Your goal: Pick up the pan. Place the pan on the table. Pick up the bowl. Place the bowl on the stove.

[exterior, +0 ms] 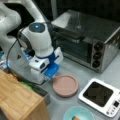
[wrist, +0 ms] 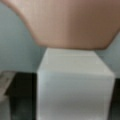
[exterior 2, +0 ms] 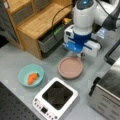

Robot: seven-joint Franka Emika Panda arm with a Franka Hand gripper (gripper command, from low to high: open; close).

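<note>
while the pan [exterior: 65, 85] sits flat on the grey bench [exterior: 82, 72], off the stove [exterior: 101, 96], the gripper [exterior: 51, 76] hangs low at the pan's rim on a front view's left, right where the short pink handle [wrist: 72, 82] sticks out. the wrist view is filled by the gripper's own white finger with the pink pan body above it, so the gripper is at the handle; whether it is clamped on it or slack around it cannot be told. judging by this, the step in hand is setting the pan on the bench, close to finished, and the move that follows would call for a clean let-go and a straight rise clear of the handle. the pan's handle points toward the arm, away from the stove, and its long axis runs from the handle across the round dish. the bowl [exterior 2: 31, 75], with an orange piece [exterior 2: 32, 77] inside, stands on the bench near the stove, untouched. the stove's black top is bare. a silver toaster oven [exterior: 87, 40] stands behind.
</note>
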